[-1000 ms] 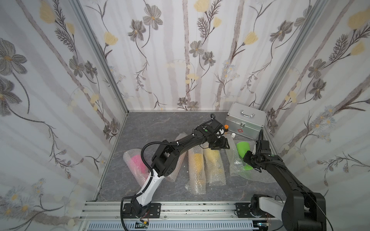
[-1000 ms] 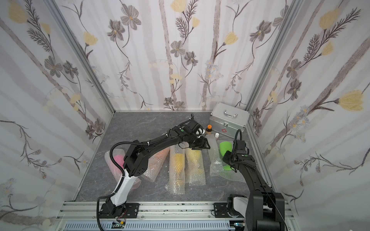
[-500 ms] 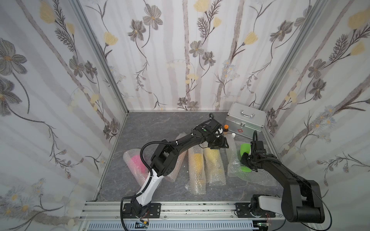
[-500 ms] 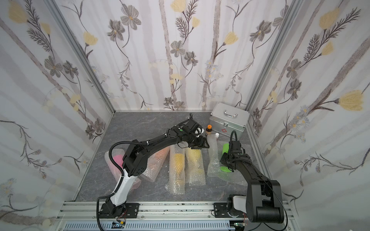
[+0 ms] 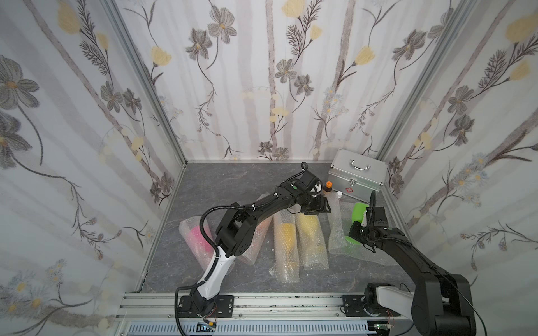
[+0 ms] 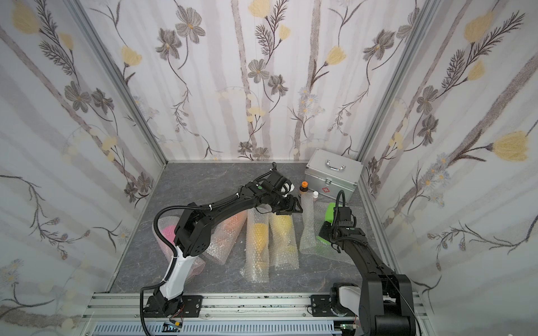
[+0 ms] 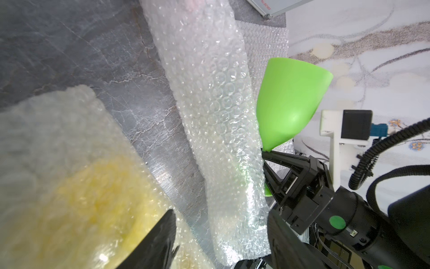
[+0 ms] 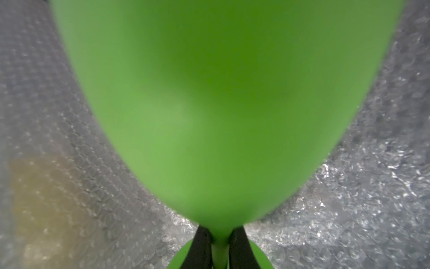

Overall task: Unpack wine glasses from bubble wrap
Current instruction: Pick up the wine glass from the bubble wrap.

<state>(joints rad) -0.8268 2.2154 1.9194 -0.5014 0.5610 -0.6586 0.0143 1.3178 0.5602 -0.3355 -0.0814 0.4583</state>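
A lime green wine glass [image 8: 221, 104] lies free of its wrap at the right in both top views [image 5: 358, 213] [image 6: 330, 213]. My right gripper [image 8: 220, 246] is shut on its stem, just above the round foot. Beside it lies an empty bubble wrap tube [image 7: 214, 111], and a flat sheet [image 5: 364, 256] is under the glass. My left gripper [image 7: 221, 244] is open, its fingers hovering over the yellow glass's wrap, left of the tube. Yellow [image 5: 310, 232], amber [image 5: 285, 241] and pink [image 5: 195, 235] glasses lie wrapped in a row. The left arm mostly hides an orange one [image 5: 259, 235].
A silver metal case [image 5: 356, 177] stands in the far right corner, with an orange-capped brown bottle [image 5: 328, 186] and a small white-capped bottle [image 5: 339, 193] in front of it. Flowered walls close three sides. An aluminium rail [image 5: 262, 302] runs along the front.
My right gripper has closed onto the green glass's stem after shifting slightly left. The left arm and its open gripper have barely moved.
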